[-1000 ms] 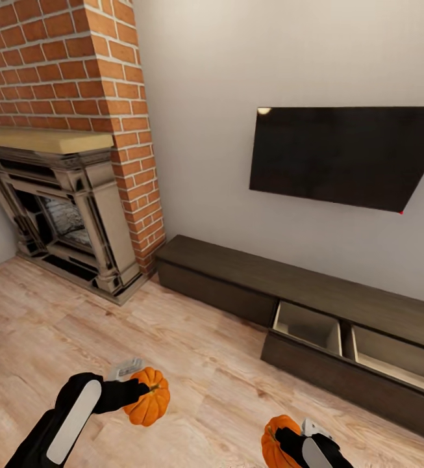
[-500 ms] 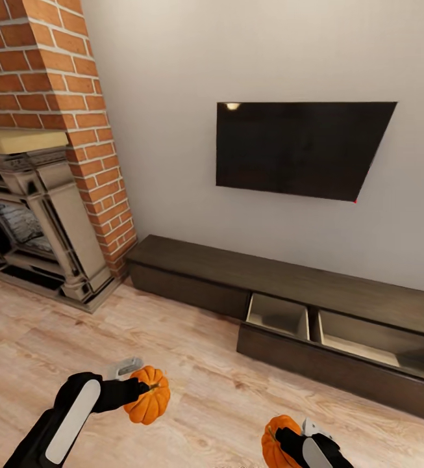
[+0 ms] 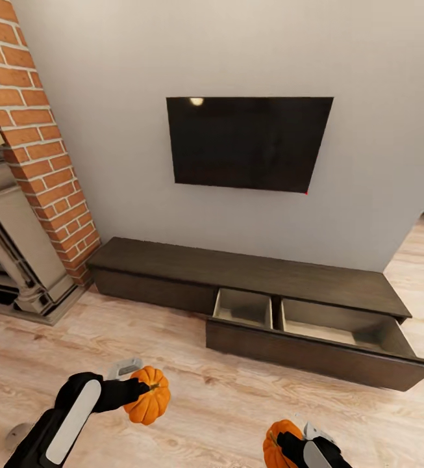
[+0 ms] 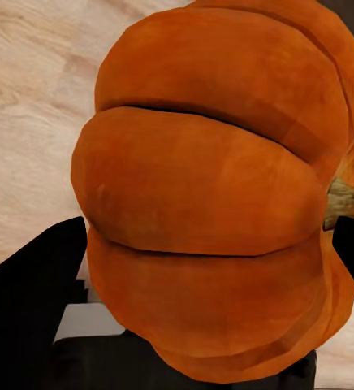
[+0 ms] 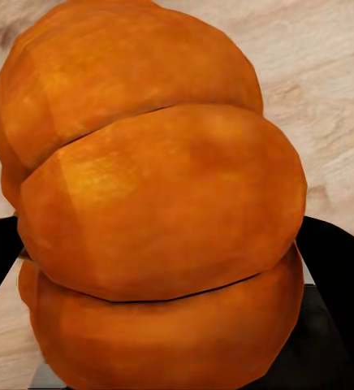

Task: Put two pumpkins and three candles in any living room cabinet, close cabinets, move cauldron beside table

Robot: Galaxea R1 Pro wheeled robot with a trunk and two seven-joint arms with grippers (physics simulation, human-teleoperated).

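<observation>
Two small bright orange ribbed pumpkins ride low over the light plank floor (image 3: 237, 403), one in each hand. The left hand (image 3: 134, 389) pinches the left pumpkin (image 3: 148, 404) at its sides, stem sideways; the right hand (image 3: 297, 443) clasps the right pumpkin (image 3: 278, 442) likewise. Both look light, rigid and smooth-skinned, so gripping across the ribs suits them. Ahead, the long dark-brown wood cabinet (image 3: 173, 260) stands with its pale-lined drawer (image 3: 315, 341) pulled open.

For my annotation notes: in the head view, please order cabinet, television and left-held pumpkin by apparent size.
1. cabinet, the widest.
2. television.
3. pumpkin in the left tool, smallest despite being nearest the camera.
</observation>
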